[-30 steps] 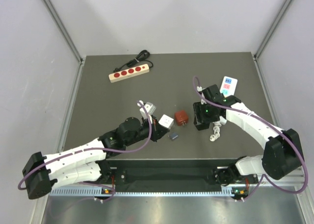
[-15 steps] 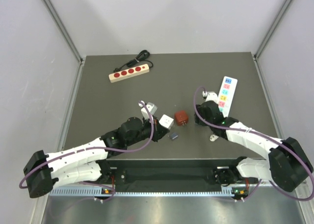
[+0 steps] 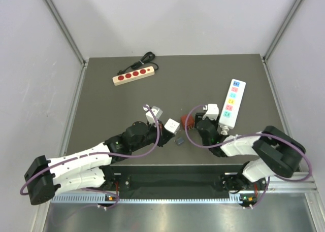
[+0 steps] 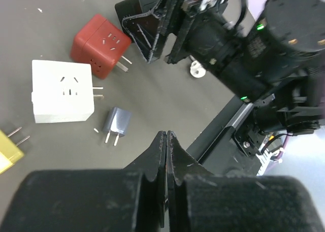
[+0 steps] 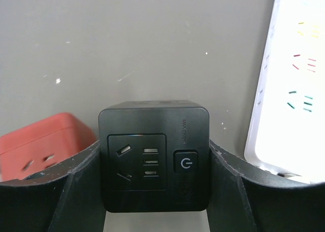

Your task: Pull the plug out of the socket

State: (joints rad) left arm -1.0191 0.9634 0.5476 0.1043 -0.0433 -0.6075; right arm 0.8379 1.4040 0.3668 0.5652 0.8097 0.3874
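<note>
— Well, reading across from the left, where do things stand?

— A wooden strip [image 3: 133, 75] lies in the upper left, with no arm near it. The left gripper [image 4: 166, 140] has its fingers pressed together on nothing, near the white cube [image 4: 62, 91] and a small grey plug [image 4: 117, 123] lying loose. Next comes the red cube [image 4: 100, 40].

— And the plug itself?

— The black cube plug [image 5: 154, 135] is clamped between the fingers of the right gripper [image 5: 155, 163], apart from the white power strip [image 5: 297, 85] at the right edge.

— So the pull is done?

— I'd judge so. Next it needs setting on bare table [image 3: 101, 105] between the red cube and the strip, then a gentle release.
</note>
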